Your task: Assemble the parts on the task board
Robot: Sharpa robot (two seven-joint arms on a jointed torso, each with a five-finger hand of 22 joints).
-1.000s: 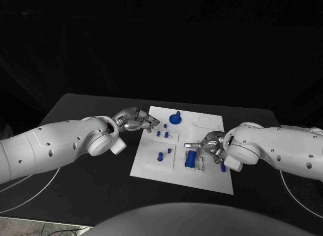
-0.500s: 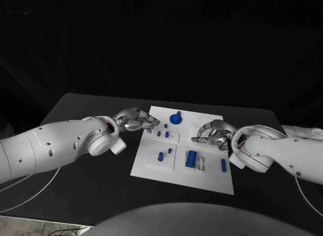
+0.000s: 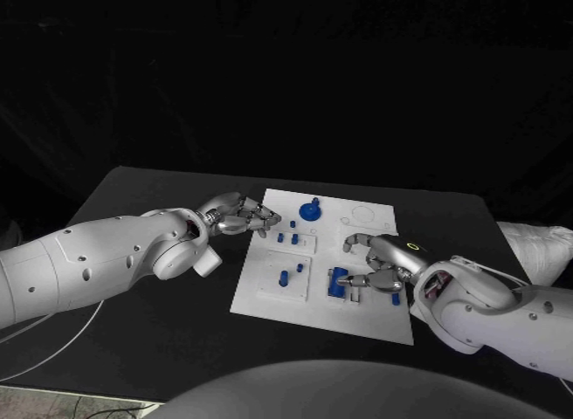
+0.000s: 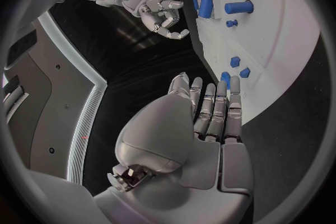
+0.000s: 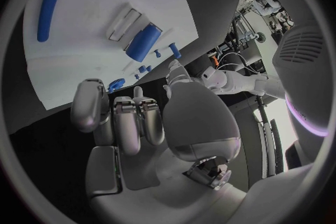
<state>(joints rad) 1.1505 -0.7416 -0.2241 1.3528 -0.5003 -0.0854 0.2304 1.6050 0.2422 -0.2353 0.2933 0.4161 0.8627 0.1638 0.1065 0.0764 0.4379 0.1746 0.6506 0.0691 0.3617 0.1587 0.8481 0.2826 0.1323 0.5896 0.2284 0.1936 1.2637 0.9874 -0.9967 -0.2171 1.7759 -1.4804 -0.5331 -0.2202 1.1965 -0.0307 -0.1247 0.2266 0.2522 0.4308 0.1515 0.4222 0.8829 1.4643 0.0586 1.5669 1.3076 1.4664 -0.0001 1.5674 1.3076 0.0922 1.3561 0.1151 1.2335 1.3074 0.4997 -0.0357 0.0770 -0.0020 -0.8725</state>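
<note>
The white task board [image 3: 362, 321] lies mid-table. On it are a round blue knob [image 3: 311, 210], small blue pegs [image 3: 286, 236], a single peg [image 3: 284, 278], a thick blue cylinder [image 3: 338, 281] and a loose blue rod [image 3: 395, 298]. My left hand [image 3: 243, 216] hovers at the board's far left edge, fingers straight and empty [image 4: 206, 117]. My right hand [image 3: 377, 262] hangs over the board's right half just beside the cylinder, fingers curved and holding nothing. From the right wrist, the cylinder [image 5: 143, 42] and rod [image 5: 47, 7] lie beyond the right hand [image 5: 133, 117].
A white cloth-like object [image 3: 539, 249] lies at the table's right edge. A small clear holder [image 5: 122, 23] sits beside the cylinder. Black table surface [image 3: 148, 201] surrounds the board, with my white forearms on either side.
The right hand rose toward the board's far side, then came back down beside the cylinder, and its arm swung nearer the front. The left hand stayed put.
</note>
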